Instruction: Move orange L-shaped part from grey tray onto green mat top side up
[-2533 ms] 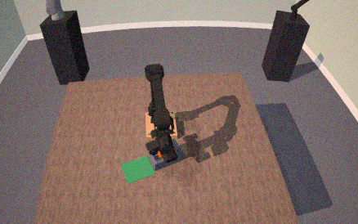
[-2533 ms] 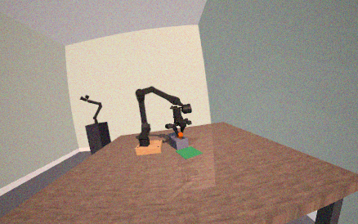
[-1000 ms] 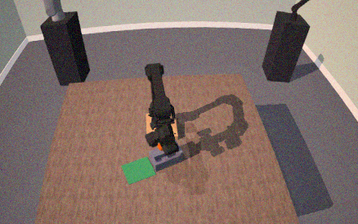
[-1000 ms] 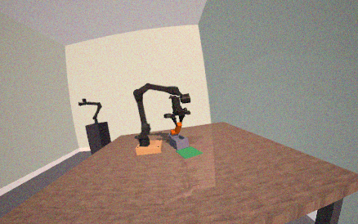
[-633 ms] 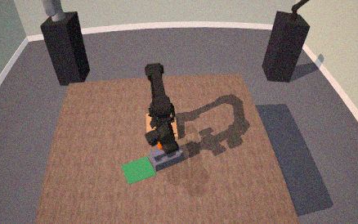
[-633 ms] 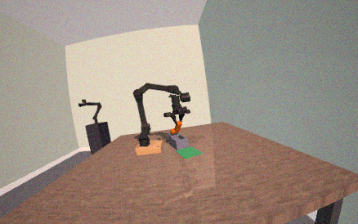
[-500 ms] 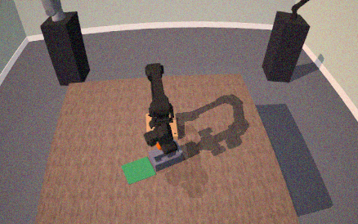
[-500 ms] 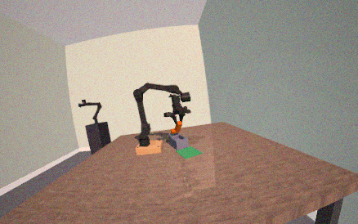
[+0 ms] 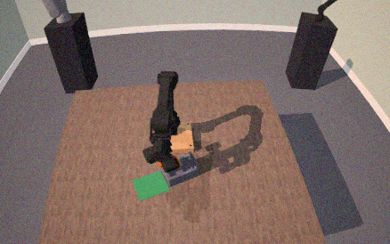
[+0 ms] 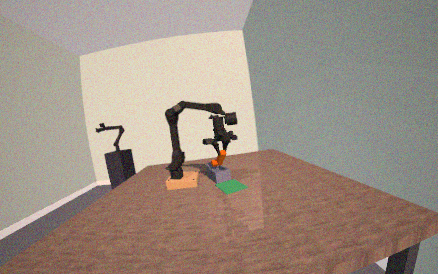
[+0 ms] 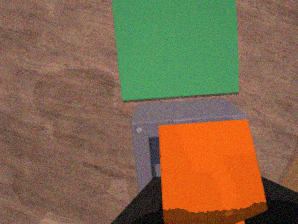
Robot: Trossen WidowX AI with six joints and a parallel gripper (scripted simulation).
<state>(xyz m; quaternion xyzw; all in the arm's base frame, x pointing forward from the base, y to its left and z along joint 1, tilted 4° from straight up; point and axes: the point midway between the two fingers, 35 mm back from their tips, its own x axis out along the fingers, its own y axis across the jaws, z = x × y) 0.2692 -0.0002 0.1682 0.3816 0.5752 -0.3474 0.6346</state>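
The orange part [image 9: 160, 165] [image 10: 222, 158] [image 11: 210, 162] is out of the pocket and raised above the grey tray [image 9: 182, 177] [image 10: 222, 176] [image 11: 141, 159]. My gripper [image 10: 221, 152] [image 11: 200, 184] is shut on it. In the exterior view the part hangs tilted below the fingers. In the wrist view its broad orange face covers much of the tray, and a dark piece of the pocket shows at its left. The green mat [image 9: 150, 186] [image 10: 232, 187] [image 11: 180, 50] lies flat beside the tray with nothing on it. The arm hides most of the part in the top view.
The arm's light orange base block [image 9: 182, 142] [image 10: 182, 181] stands on the wooden table [image 9: 103, 134] [image 10: 176, 225] behind the tray. Two black pedestals [image 9: 73, 55] [image 9: 310, 53] stand on the floor beyond the table.
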